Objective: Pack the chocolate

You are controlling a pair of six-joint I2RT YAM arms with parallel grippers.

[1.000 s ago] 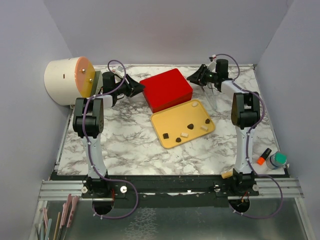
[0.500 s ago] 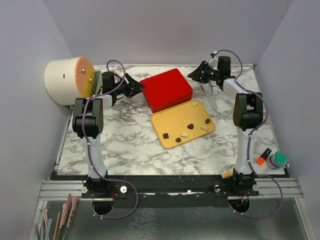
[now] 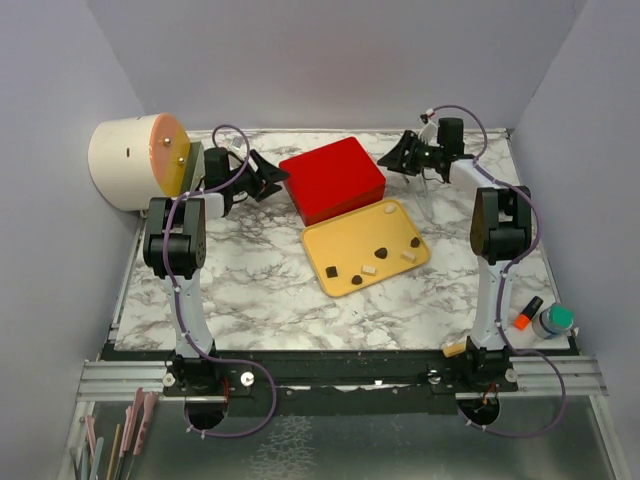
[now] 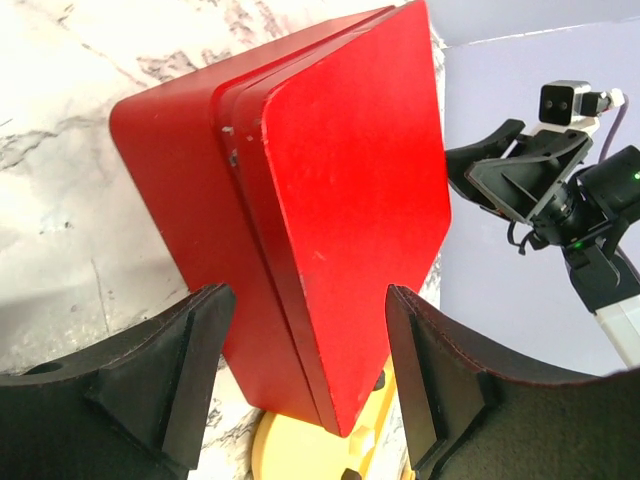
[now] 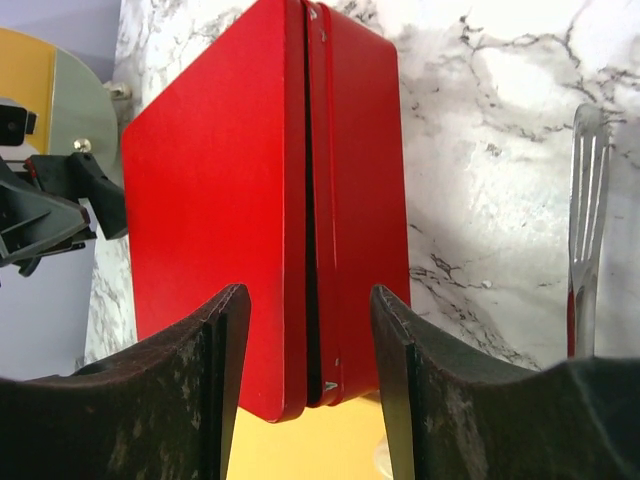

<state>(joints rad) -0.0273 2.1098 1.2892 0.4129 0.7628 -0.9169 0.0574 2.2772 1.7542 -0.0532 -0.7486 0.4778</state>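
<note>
Both hands [image 3: 277, 180] [image 3: 393, 160] slightly farther apart

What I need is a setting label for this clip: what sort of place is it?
Likely a robotics lab test cell: left arm and right arm bolted to a metal rail, plain grey walls boxing in the marble-patterned table, and staged props, a red box and yellow tray.

The white, grey-veined marble table [image 3: 260, 290] carries a closed red box [image 3: 332, 178] at its far middle, a flat yellow tray [image 3: 340, 245] just in front of it, and a slim metal utensil [image 5: 588, 190] right of the box.
</note>
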